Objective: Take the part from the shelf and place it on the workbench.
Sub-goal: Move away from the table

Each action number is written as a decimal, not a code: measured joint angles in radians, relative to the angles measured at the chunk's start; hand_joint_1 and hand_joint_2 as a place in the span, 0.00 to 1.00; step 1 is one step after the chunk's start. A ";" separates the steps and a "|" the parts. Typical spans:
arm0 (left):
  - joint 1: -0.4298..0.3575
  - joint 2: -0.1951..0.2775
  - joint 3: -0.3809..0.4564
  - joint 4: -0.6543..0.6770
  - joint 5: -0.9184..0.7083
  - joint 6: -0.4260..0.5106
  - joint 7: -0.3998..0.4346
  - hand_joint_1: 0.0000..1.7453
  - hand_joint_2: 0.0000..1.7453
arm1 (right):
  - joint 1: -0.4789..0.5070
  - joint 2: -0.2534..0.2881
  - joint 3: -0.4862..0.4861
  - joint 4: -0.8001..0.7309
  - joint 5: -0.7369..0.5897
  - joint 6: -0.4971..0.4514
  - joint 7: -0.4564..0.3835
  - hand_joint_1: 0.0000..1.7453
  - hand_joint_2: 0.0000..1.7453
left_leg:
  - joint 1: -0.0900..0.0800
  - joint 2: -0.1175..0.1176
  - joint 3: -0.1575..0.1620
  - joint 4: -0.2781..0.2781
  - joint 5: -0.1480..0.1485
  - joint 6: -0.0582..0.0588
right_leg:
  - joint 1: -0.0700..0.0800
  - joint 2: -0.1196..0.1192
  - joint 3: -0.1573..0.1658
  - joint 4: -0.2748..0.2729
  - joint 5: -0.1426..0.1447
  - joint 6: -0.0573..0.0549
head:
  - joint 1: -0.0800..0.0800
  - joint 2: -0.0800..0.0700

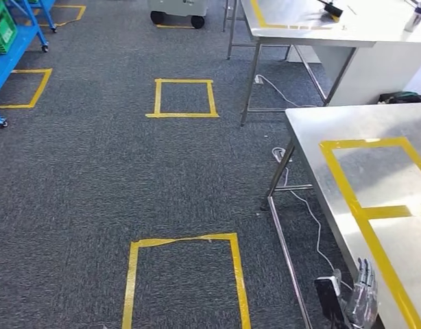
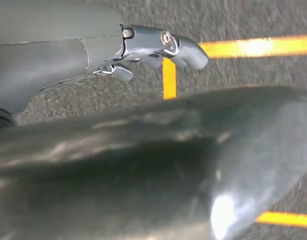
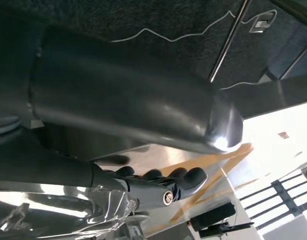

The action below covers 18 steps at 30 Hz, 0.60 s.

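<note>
The right hand (image 1: 365, 291) sits at the near left edge of the steel surface (image 1: 353, 123), low in the head view, with its fingers nearly straight around nothing and a clear crinkled wrap on the hand itself; the right wrist view shows the same plastic over the back of the hand and an empty gap between thumb and fingers (image 3: 174, 177), so no part is held; the hand is just at the surface's edge and partly over it. A small dark box with a white end (image 1: 330, 291) sits just beside the hand, off the surface's edge. Yellow tape (image 1: 363, 205) marks out rectangles on the surface, the nearest strip running along just inside the left edge near the hand. The left hand (image 2: 159, 47) hangs over the grey carpet (image 2: 227, 25), fingers bent in loosely with nothing between them. The carpet left of the surface lies open, marked by yellow tape squares (image 1: 185, 274), one near and one farther (image 1: 182, 98). A white cable (image 1: 312, 219) trails on the floor under the surface's left edge beside its steel legs (image 1: 278, 178). A second table (image 1: 302, 27) stands beyond, a blue shelf cart (image 1: 14, 48) with green crates at the far left, and a white wheeled unit (image 1: 177, 10) at the far edge.
</note>
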 joint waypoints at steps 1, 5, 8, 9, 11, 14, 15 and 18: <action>0.001 0.005 0.006 0.000 -0.001 -0.003 -0.001 0.00 0.00 | -0.017 -0.006 -0.003 0.038 0.010 -0.028 0.000 0.00 0.00 | 0.006 0.006 -0.013 0.042 -0.023 -0.010 | -0.008 -0.013 -0.003 -0.006 0.007 0.012 | 0.000 0.000; 0.004 0.022 0.025 0.000 -0.015 -0.016 -0.004 0.00 0.00 | -0.054 -0.024 -0.012 0.122 0.065 -0.112 -0.006 0.00 0.00 | 0.072 0.065 0.074 -0.071 0.031 -0.092 | -0.048 -0.042 -0.054 0.049 0.005 0.084 | -0.004 0.000; -0.018 0.014 0.028 0.001 -0.029 -0.025 -0.002 0.00 0.00 | -0.015 -0.018 -0.009 0.151 0.116 -0.121 -0.009 0.00 0.00 | 0.078 0.102 0.073 -0.106 0.049 -0.093 | -0.076 -0.071 -0.112 0.173 -0.046 0.136 | -0.012 0.000; -0.022 0.013 0.029 0.001 -0.035 -0.027 -0.001 0.00 0.00 | -0.003 -0.013 -0.008 0.149 0.129 -0.122 -0.010 0.00 0.00 | 0.067 0.084 0.060 -0.087 0.049 -0.071 | -0.085 -0.081 -0.119 0.193 -0.059 0.145 | -0.009 0.000; -0.020 0.023 0.031 0.002 -0.048 -0.031 -0.002 0.00 0.00 | 0.000 0.007 -0.006 0.121 0.148 -0.122 -0.011 0.00 0.00 | 0.047 0.053 0.051 -0.071 0.045 -0.041 | -0.094 -0.089 -0.118 0.213 -0.083 0.158 | 0.006 0.000; -0.016 0.041 0.037 0.002 -0.071 -0.034 -0.003 0.00 0.00 | 0.030 0.045 0.007 -0.012 0.142 -0.123 -0.012 0.00 0.00 | 0.025 0.012 0.046 -0.071 0.047 -0.011 | -0.093 -0.043 -0.187 0.373 -0.182 0.140 | 0.019 0.000; -0.017 0.045 0.038 0.002 -0.078 -0.038 -0.004 0.00 0.00 | 0.047 0.057 0.016 -0.067 0.130 -0.123 -0.012 0.00 0.00 | 0.019 -0.003 0.045 -0.072 0.047 -0.005 | -0.088 -0.030 -0.231 0.460 -0.218 0.131 | 0.021 0.000; -0.015 0.050 0.039 0.002 -0.096 -0.048 -0.004 0.00 0.00 | 0.093 0.085 0.049 -0.225 0.072 -0.124 -0.012 0.00 0.00 | 0.006 -0.051 0.045 -0.072 0.044 0.004 | -0.067 -0.012 -0.309 0.557 -0.215 0.103 | 0.023 0.000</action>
